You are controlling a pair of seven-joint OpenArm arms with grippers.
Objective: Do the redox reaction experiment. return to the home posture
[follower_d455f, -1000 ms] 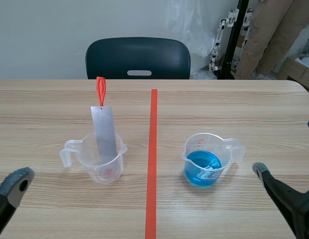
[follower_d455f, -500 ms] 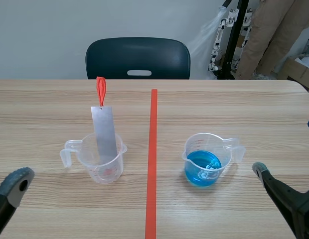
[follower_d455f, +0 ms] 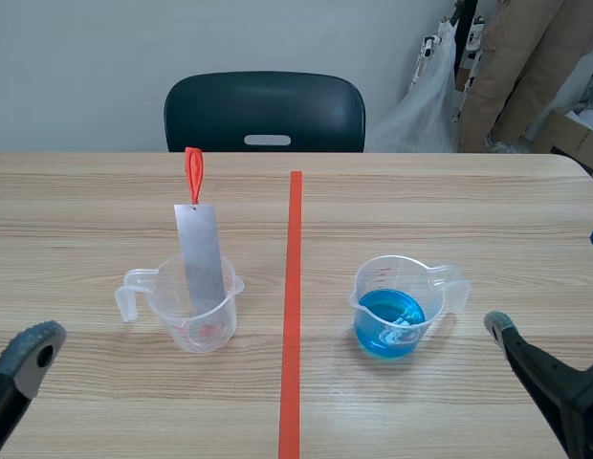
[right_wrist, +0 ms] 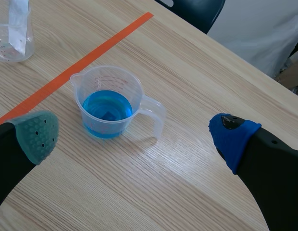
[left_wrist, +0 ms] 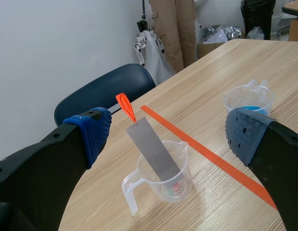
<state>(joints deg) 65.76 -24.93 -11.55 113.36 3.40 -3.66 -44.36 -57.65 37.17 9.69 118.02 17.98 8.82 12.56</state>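
A clear measuring cup (follower_d455f: pixel 195 308) left of the tape line holds a grey metal strip (follower_d455f: pixel 201 258) with an orange-red cord loop on top; the strip leans upright in it. The same cup (left_wrist: pixel 164 180) and strip (left_wrist: pixel 153 150) lie ahead of my left gripper (left_wrist: pixel 168 132), which is open and empty. Right of the line stands a second clear cup (follower_d455f: pixel 397 305) with blue liquid; this cup (right_wrist: pixel 110 101) sits ahead of my open, empty right gripper (right_wrist: pixel 134 132). In the scene view one left fingertip (follower_d455f: pixel 29 354) is low at the left and one right fingertip (follower_d455f: pixel 499 327) low at the right.
A dark chair (follower_d455f: pixel 265 112) stands behind the table's far edge. A person's legs in tan trousers (follower_d455f: pixel 521 67) show at the back right beside a plastic-wrapped stand (follower_d455f: pixel 426 96). The table edge (right_wrist: pixel 235 202) curves at the far right corner.
Both arms and both cups have kept still. Only the plastic sheet in the background has shifted.
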